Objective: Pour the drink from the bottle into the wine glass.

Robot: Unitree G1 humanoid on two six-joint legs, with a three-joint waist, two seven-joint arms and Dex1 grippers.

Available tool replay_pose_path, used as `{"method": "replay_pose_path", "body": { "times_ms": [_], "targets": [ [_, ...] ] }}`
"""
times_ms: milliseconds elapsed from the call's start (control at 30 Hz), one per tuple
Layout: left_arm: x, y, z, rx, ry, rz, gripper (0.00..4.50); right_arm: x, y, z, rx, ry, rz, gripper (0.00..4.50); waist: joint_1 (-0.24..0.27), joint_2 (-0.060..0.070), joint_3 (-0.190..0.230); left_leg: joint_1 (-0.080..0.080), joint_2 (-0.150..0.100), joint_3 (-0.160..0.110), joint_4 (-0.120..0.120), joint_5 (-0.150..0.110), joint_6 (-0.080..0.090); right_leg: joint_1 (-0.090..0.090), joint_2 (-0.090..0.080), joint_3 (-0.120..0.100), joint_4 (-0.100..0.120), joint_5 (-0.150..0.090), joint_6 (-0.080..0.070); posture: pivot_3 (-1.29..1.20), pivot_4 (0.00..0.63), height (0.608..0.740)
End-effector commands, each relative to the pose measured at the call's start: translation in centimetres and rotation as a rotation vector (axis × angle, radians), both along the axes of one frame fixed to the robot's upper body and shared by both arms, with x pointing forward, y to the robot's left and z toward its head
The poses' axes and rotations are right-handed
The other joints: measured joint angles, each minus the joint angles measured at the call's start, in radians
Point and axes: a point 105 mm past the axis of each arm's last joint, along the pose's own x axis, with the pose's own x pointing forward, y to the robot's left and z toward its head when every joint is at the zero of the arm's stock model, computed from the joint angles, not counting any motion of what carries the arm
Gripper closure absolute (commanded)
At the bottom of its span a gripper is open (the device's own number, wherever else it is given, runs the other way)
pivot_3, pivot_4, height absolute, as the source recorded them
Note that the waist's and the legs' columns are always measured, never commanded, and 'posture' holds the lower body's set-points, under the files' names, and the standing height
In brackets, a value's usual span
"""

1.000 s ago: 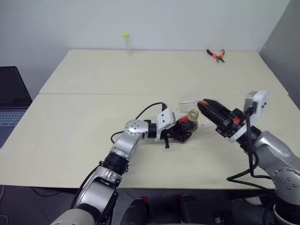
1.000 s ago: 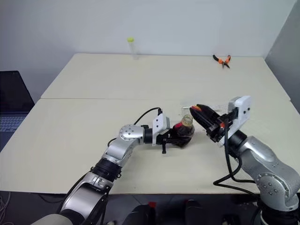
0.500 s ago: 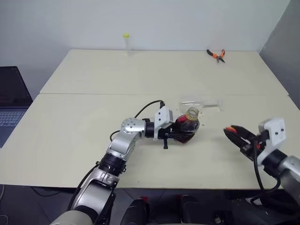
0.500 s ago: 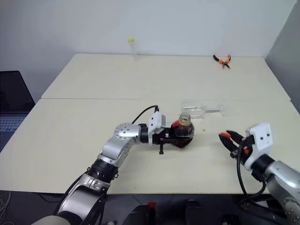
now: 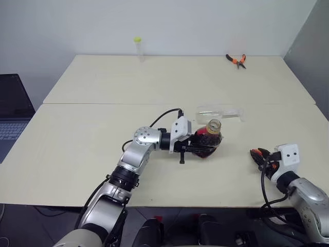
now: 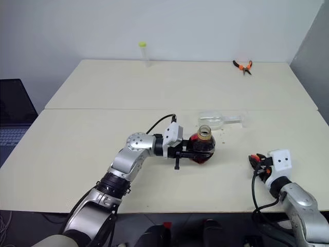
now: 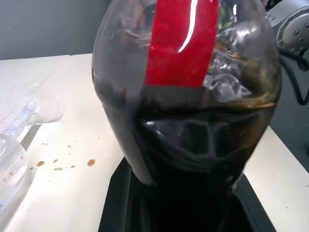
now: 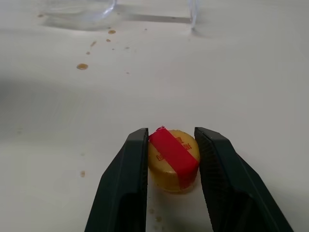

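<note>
The left tool (image 5: 193, 146) is clamped tight on the belly of the bottle (image 5: 207, 140), holding it upright and uncapped just above the worktop (image 5: 77, 139), so the drink (image 7: 193, 145) stays in. The right tool (image 8: 170, 159), low at the near right edge, pinches the yellow-and-red cap (image 8: 173, 158) between partly closed fingers, probably to park it aside. The wine glass (image 5: 218, 111) lies on its side just behind the bottle, with brown drops (image 8: 82, 66) near it; it likely needs righting before pouring.

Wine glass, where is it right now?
The wine glass lies tipped on its side on the table, just beyond the bottle held by the left gripper, right of centre.
</note>
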Motion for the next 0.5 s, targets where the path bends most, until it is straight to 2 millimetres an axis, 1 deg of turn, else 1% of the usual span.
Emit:
{"method": "replay_pose_path", "body": {
  "times_ms": [33,67,233,267,333,433,467,500],
  "targets": [
    [-0.1,-0.2,1.5,-0.034,-0.058,-0.008,3.86,-0.1,0.2,0.2,0.000,-0.008,0.029,2.29,0.000,0.000,0.000,0.000,0.000,0.000,0.000,0.000,0.000,0.000,0.000,0.000,0.000,0.000,0.000,0.00,0.150,0.740],
    [-0.1,-0.2,1.4,-0.034,-0.058,-0.004,3.86,-0.2,0.3,0.0,0.002,0.004,0.039,2.00,0.000,0.000,0.000,0.000,0.000,0.000,0.000,0.000,0.000,0.000,0.000,0.000,0.000,0.000,0.000,0.00,0.150,0.740],
    [0.3,0.1,1.6,-0.043,-0.063,0.034,3.86,-0.8,0.5,-0.7,0.015,0.040,0.059,0.16,0.000,0.000,0.000,0.000,0.000,0.000,0.000,0.000,0.000,0.000,0.000,0.000,0.000,0.000,0.000,0.00,0.150,0.740],
    [0.3,0.2,1.6,-0.044,-0.064,0.040,3.86,-0.8,0.5,-0.7,0.018,0.042,0.059,0.00,0.000,0.000,0.000,0.000,0.000,0.000,0.000,0.000,0.000,0.000,0.000,0.000,0.000,0.000,0.000,0.00,0.150,0.740],
    [0.6,0.4,1.7,-0.053,-0.068,0.066,3.86,-1.0,0.4,-0.5,0.013,0.036,0.058,0.00,0.000,0.000,0.000,0.000,0.000,0.000,0.000,0.000,0.000,0.000,0.000,0.000,0.000,0.000,0.000,0.00,0.150,0.740],
    [2.1,1.5,2.4,-0.106,-0.077,0.197,3.86,-1.3,0.6,2.4,-0.015,-0.054,0.087,0.00,0.001,0.000,0.000,0.000,0.000,-0.001,0.000,0.000,0.000,0.000,0.000,0.000,0.000,0.000,0.000,0.00,0.150,0.740],
    [2.7,2.0,2.4,-0.120,-0.078,0.247,3.86,-1.5,1.2,3.3,-0.031,-0.075,0.121,0.00,0.002,0.000,0.000,0.000,0.000,-0.001,0.000,0.000,0.000,0.000,0.000,0.000,0.000,0.000,0.000,0.00,0.150,0.740],
    [3.0,2.3,2.4,-0.126,-0.078,0.277,3.86,-1.6,1.7,3.8,-0.040,-0.082,0.144,0.00,0.000,0.000,0.000,0.000,0.000,-0.001,0.000,0.000,0.000,0.000,-0.001,0.000,0.000,0.000,0.000,0.00,0.150,0.740]
  ]
}}
